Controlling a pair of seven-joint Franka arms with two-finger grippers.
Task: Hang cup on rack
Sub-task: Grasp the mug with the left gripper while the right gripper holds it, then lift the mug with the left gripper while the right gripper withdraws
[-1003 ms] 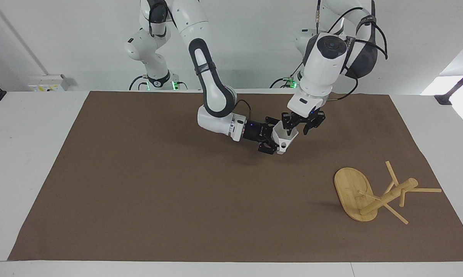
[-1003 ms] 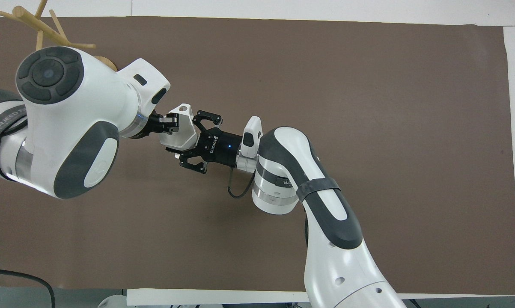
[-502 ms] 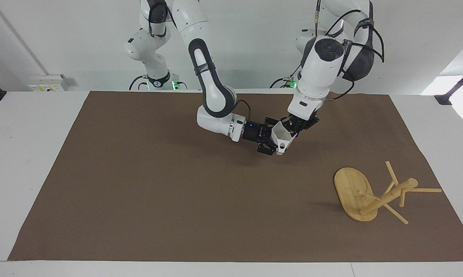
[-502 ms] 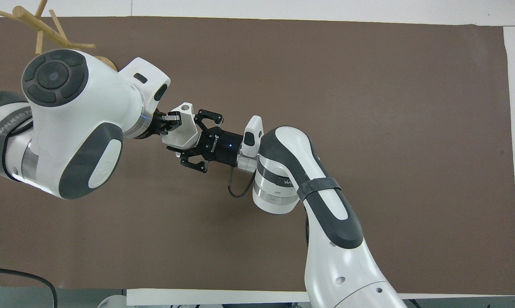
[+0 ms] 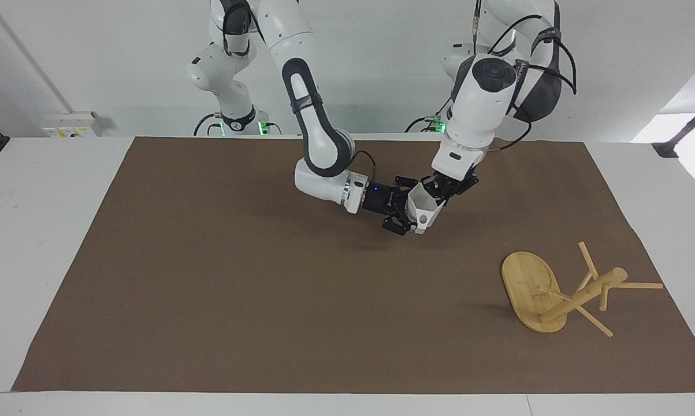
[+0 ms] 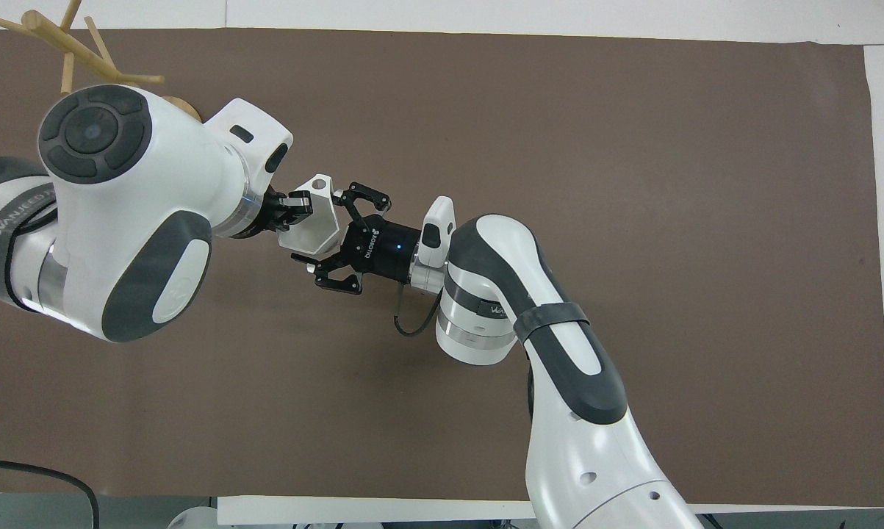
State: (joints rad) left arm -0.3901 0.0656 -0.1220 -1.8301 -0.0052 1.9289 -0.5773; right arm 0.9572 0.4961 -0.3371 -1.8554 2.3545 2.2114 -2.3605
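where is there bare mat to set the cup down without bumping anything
Most of the brown mat is bare, notably the right arm's end and the strip along the edge farthest from the robots. It is crowded mid-mat, where both pincers meet at the cup, and at the left arm's end around the upright rack.

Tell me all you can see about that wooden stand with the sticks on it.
The rack is light bamboo: a flat oval base, a thick round post and several thin pegs. It stands upright on the brown mat, base flat, post straight up, pegs clear of the mat. It stands toward the left arm's end of the table, farther from the robots than the grippers. Nothing holds it.
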